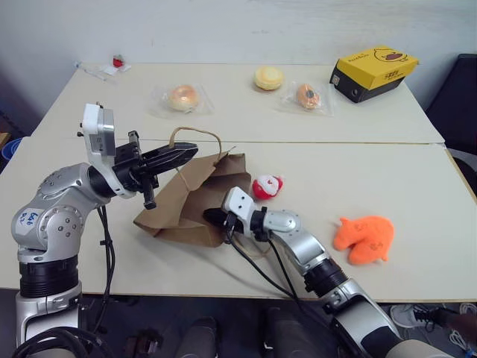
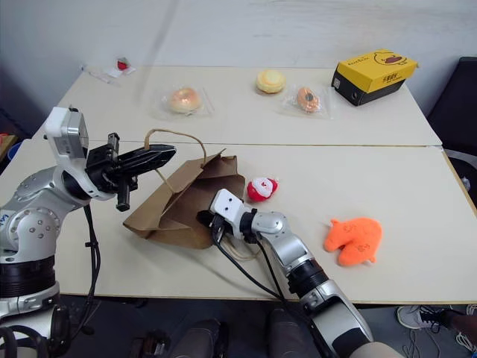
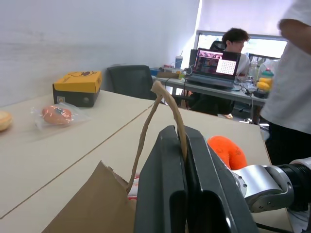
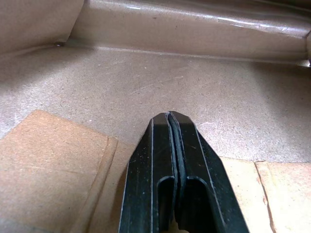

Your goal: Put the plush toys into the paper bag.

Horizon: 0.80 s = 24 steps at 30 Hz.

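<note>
Left fingers (image 1: 181, 154) pinch the twisted handle (image 1: 195, 133) of the brown paper bag (image 1: 195, 195), which lies on the desk (image 1: 387, 186). Right fingers (image 4: 172, 145) pressed together, empty, inside the bag's mouth. Red plush toy (image 1: 267, 186) just beyond the right fingers; orange plush toy (image 1: 365, 237) well apart, farther right.

My right pincer's (image 1: 212, 218) tips hidden inside paper bag (image 1: 190, 201) mouth. Small red item (image 1: 118, 61) at worktop's (image 1: 417, 186) far corner too small to identify. Orange plush (image 3: 224, 150) partly behind my left pincer (image 3: 182, 145).
</note>
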{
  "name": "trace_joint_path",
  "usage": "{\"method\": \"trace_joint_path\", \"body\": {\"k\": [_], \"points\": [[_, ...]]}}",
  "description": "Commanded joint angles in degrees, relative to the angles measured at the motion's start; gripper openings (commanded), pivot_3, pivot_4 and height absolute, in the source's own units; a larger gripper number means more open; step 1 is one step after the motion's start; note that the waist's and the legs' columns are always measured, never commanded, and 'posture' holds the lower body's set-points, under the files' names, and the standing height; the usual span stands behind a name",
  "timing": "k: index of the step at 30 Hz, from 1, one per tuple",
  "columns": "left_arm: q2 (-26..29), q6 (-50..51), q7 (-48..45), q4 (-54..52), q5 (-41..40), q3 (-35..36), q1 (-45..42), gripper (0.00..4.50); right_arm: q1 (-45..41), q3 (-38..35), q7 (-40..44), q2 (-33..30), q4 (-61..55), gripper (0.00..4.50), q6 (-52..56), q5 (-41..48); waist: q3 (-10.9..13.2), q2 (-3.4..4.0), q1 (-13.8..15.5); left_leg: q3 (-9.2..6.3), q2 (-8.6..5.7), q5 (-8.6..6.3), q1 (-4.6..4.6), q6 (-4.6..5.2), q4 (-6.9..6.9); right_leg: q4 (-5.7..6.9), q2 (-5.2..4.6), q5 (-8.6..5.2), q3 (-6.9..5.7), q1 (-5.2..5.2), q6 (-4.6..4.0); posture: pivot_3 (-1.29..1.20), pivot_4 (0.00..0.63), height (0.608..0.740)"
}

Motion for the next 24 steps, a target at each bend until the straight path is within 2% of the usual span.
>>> {"method": "trace_joint_path", "body": {"k": [1, 4, 9, 12, 17, 21, 24], "points": [[1.1, 0.0, 0.9, -1.9, -1.9, 2.4, -0.7, 0.0, 1.1, 0.0, 0.1, -0.6, 0.3, 0.03, 3.7, -1.2, 0.0, 0.0, 0.0, 0.0, 0.0, 0.0, 0.0, 0.0, 0.0, 0.0, 0.0, 0.0, 0.0, 0.0, 0.0, 0.0, 0.15, 0.74], [0.5, 1.3, 2.6, -3.2, -4.4, 3.7, 0.4, 0.0, 0.8, -0.3, 0.7, -0.6, -2.3, 0.03, 5.2, -0.6, 0.0, 0.0, 0.0, -0.01, 0.0, 0.0, -0.01, 0.0, -0.02, 0.0, 0.0, 0.0, 0.0, -0.01, 0.0, 0.0, 0.15, 0.74], [0.5, 0.6, 2.3, -4.8, -3.7, 2.2, 2.4, 0.0, 1.2, -3.2, 3.0, 1.6, -8.4, 0.03, 4.8, 4.8, 0.0, 0.01, 0.0, -0.02, 0.0, 0.0, -0.05, 0.0, -0.06, -0.01, 0.0, 0.0, 0.0, -0.05, 0.0, 0.0, 0.15, 0.74], [0.0, 0.4, 2.3, -5.8, -3.6, 1.2, 3.1, 0.0, 1.4, -4.3, 3.8, 0.9, -12.9, 0.56, 7.1, 6.8, 0.0, 0.02, 0.0, -0.03, 0.01, 0.0, -0.11, -0.01, -0.08, -0.01, 0.0, 0.0, -0.01, -0.11, 0.0, 0.0, 0.15, 0.74], [0.5, 0.6, 1.4, -7.2, -3.4, 0.0, 4.1, 0.0, 2.1, -7.1, 6.3, -2.1, -19.8, 2.27, 8.2, 10.4, 0.0, 0.03, 0.0, -0.02, 0.0, 0.0, -0.1, -0.01, -0.11, -0.03, 0.0, 0.0, -0.01, -0.1, 0.0, 0.0, 0.15, 0.74], [1.2, 1.6, 1.1, -8.5, -4.4, -0.5, 4.7, 0.0, 5.3, -13.0, 11.6, -10.8, -31.0, 3.58, 13.3, 18.0, 0.0, 0.04, 0.5, -0.05, 0.0, -0.01, -0.15, 0.0, -0.12, -0.1, -0.01, 0.0, 0.0, -0.09, 0.0, 0.0, 0.15, 0.74], [0.9, 1.4, 0.7, -8.4, -3.9, -1.4, 4.7, 0.0, 12.0, -18.9, 17.0, -19.0, -39.1, 4.49, 14.7, 25.0, 0.0, 0.04, 1.1, -0.12, -0.02, -0.03, -0.17, 0.04, -0.14, -0.44, -0.01, 0.0, -0.01, 0.05, 0.0, 0.0, 0.15, 0.74]]}}
